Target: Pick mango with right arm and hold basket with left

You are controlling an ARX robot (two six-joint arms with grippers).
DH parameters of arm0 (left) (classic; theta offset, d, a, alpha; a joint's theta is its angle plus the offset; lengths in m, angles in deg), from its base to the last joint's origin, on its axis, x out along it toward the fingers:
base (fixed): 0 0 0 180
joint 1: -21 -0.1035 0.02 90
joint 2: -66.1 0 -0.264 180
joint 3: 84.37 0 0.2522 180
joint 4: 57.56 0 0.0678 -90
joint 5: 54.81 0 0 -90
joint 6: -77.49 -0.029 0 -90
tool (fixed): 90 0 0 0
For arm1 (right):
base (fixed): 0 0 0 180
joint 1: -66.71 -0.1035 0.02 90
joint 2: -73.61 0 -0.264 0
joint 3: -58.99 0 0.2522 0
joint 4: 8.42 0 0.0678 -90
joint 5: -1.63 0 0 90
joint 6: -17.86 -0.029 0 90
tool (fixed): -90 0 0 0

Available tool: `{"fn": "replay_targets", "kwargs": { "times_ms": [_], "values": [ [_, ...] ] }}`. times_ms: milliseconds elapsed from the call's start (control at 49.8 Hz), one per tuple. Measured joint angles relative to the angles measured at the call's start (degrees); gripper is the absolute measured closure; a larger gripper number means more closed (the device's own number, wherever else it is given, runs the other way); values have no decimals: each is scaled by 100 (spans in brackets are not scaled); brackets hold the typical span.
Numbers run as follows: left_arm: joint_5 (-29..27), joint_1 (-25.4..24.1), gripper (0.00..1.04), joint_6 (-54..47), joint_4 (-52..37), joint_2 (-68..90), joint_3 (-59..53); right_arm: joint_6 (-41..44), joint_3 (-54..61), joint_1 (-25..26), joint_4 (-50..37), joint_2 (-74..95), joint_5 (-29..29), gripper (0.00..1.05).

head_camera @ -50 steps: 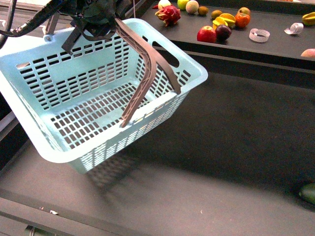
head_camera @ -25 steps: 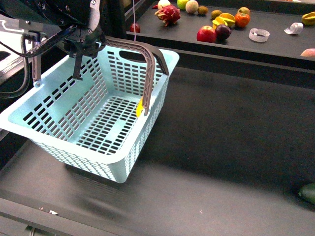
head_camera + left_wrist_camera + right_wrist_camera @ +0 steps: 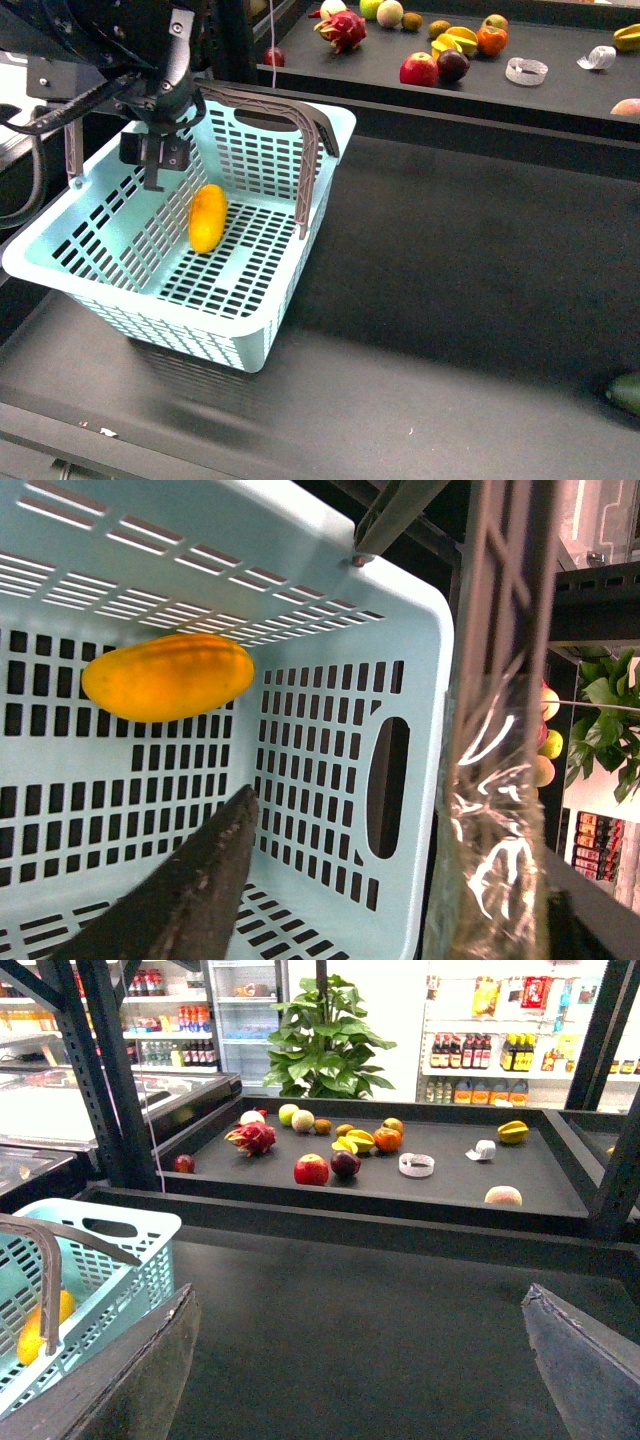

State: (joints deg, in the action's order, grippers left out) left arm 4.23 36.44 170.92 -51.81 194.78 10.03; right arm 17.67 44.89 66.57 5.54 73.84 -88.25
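The pale blue basket point(image 3: 255, 330) stands at the left of the dark table, its grey-brown handles point(image 3: 312, 150) swung toward the far end. The mango point(image 3: 207, 218) lies on its slotted floor. My left gripper point(image 3: 155, 160) is open above the basket's far-left wall. In the left wrist view the left gripper point(image 3: 370, 780) has one dark finger point(image 3: 190, 890) inside the basket point(image 3: 330, 740) and a taped finger point(image 3: 495, 810) outside the end wall; the mango point(image 3: 168, 677) lies apart from both. My right gripper point(image 3: 360, 1360) is open and empty over bare table, with the basket point(image 3: 110, 1260) to one side.
A raised dark shelf point(image 3: 560, 95) at the back holds several fruits: a dragon fruit point(image 3: 343, 30), a red apple point(image 3: 420, 70), a yellow star fruit point(image 3: 455, 42). A dark green fruit point(image 3: 625, 392) lies at the table's right edge.
The basket has come down from a tilted, lifted pose and shifted left onto the table. The mango, a yellow glimpse half a second ago, now lies in full view on the basket floor.
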Motion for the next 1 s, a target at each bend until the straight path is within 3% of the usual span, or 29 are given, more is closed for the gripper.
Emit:
{"fn": "replay_targets", "kwargs": {
  "times_ms": [141,161,402,643,844,1004],
  "values": [
    [-57,-129,7,-227,-70,-914,-671,0,0,0,0,0,0,8],
    [-63,-155,7,-299,-103,-1095,-820,0,0,0,0,0,0,8],
    [-323,-225,8,-1342,-387,-2883,-2492,0,0,0,0,0,0,8],
    [-535,-232,8,-1628,-140,-4765,-4013,0,0,0,0,0,0,8],
    [-1005,-142,8,-1576,728,-6216,-4688,0,0,0,0,0,0,8],
    [-1143,-28,8,-1589,870,-6830,-5001,0,0,0,0,0,0,8]
  ]
}}
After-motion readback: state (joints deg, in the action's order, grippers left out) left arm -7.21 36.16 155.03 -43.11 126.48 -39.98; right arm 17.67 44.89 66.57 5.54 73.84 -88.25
